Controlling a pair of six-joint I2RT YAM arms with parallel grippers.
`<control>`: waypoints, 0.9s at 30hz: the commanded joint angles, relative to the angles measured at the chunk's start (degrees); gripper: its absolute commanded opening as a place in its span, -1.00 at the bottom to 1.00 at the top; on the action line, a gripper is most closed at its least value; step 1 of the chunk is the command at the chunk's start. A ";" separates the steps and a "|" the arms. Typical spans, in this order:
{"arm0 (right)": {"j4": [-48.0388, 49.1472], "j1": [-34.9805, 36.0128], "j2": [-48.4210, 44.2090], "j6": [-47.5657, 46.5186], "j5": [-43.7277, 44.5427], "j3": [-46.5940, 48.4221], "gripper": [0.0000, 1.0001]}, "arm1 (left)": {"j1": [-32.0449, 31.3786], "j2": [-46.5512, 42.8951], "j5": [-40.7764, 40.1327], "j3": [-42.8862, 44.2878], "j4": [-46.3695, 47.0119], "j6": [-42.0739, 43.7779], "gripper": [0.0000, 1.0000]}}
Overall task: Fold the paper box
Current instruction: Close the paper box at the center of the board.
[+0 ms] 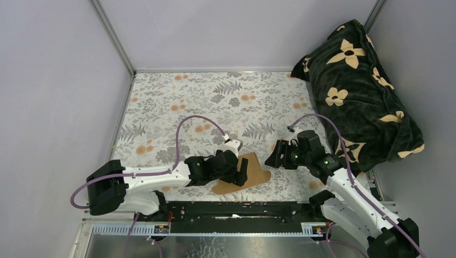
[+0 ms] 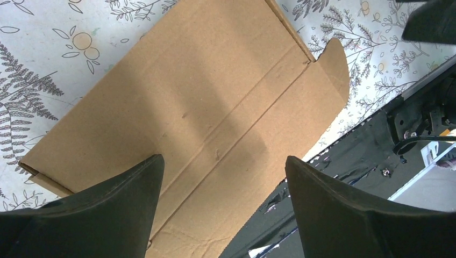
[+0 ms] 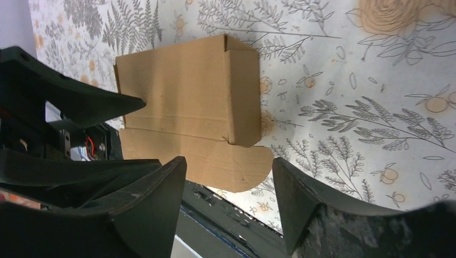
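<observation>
I see the box (image 1: 253, 171) as a shallow box of plain brown cardboard with standing side walls, unprinted, with straight creases running along it. One panel is folded over onto the rest, and a rounded flap (image 3: 242, 166) sticks out on the side facing the arm bases. It lies flat on the flowered tabletop (image 1: 215, 97), close to the near edge and between the two arms. Its near corner stops just short of the black rail (image 1: 236, 209) that runs along that edge.

Beyond the box the tabletop lies open toward the back wall and the left. A dark flowered blanket (image 1: 360, 91) fills the far right corner.

My left claw (image 2: 223, 161) hangs over the box with its jaws spread wide and nothing between them. I cannot tell whether the tips touch the cardboard. My right claw (image 3: 228, 161) sits just beside the box's right end, pointing at it. Its jaws are apart and grip nothing, and the box lies ahead of its fingertips.
</observation>
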 commanded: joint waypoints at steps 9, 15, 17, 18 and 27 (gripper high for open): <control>1.75 13.21 1.55 0.75 4.32 4.99 0.01 | -0.56 0.68 -3.28 2.25 -0.57 0.25 0.86; 4.78 17.52 4.25 3.19 4.76 2.95 -0.15 | -0.56 -0.74 -4.30 2.50 -0.79 0.19 0.87; 5.69 18.74 4.98 3.93 4.89 2.37 -0.15 | -0.56 -0.93 -4.67 2.61 -1.20 0.37 0.87; 6.09 19.27 5.53 4.21 5.11 2.21 -0.16 | -0.56 -0.99 -4.98 2.65 -1.27 0.45 0.88; 11.28 22.51 10.45 5.51 4.95 0.29 -0.17 | -0.52 -1.05 -6.22 2.90 -1.93 2.31 0.94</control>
